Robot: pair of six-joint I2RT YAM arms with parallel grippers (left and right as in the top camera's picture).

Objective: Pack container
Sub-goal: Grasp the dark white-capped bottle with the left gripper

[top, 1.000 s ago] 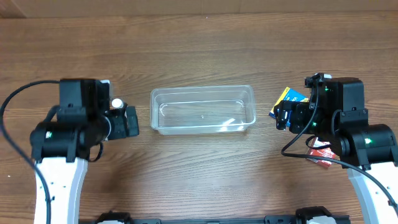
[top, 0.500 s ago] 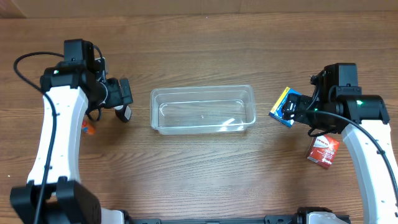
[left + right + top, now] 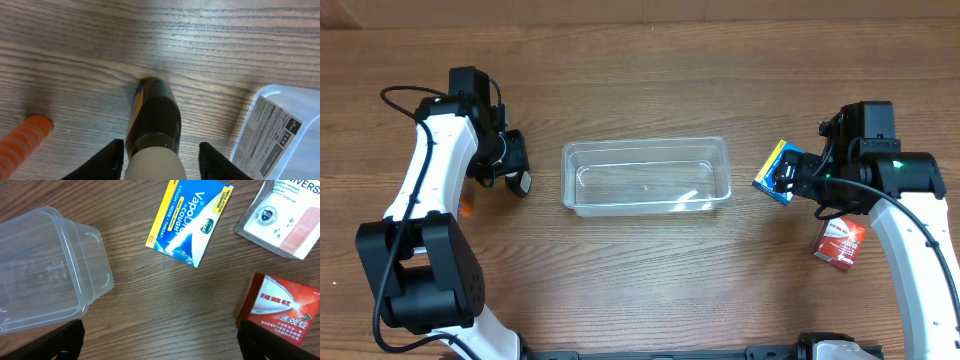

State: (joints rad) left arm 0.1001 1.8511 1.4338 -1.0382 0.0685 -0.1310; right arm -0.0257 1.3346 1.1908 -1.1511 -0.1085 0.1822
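Note:
The clear container (image 3: 645,143) sits in the middle of the table; its corner also shows in the left wrist view (image 3: 280,130) and the right wrist view (image 3: 45,270). A dark bottle with a white cap (image 3: 152,120) stands on the wood just left of it. My left gripper (image 3: 161,162) straddles the bottle, jaws partly drawn in, with a gap still showing on the right side. From overhead the left gripper (image 3: 513,165) hides the top of the bottle. My right gripper (image 3: 160,347) is wide open over bare wood, hovering by the blue and yellow box (image 3: 778,160).
An orange object (image 3: 25,137) lies left of the bottle. Right of the container are the blue and yellow VapoCool box (image 3: 190,220), a white box (image 3: 282,217) and a red box (image 3: 282,310).
Both arms came down from a raised pose. The left gripper has settled over the bottle and its jaws have narrowed around it. The right arm has held still for the last half second.

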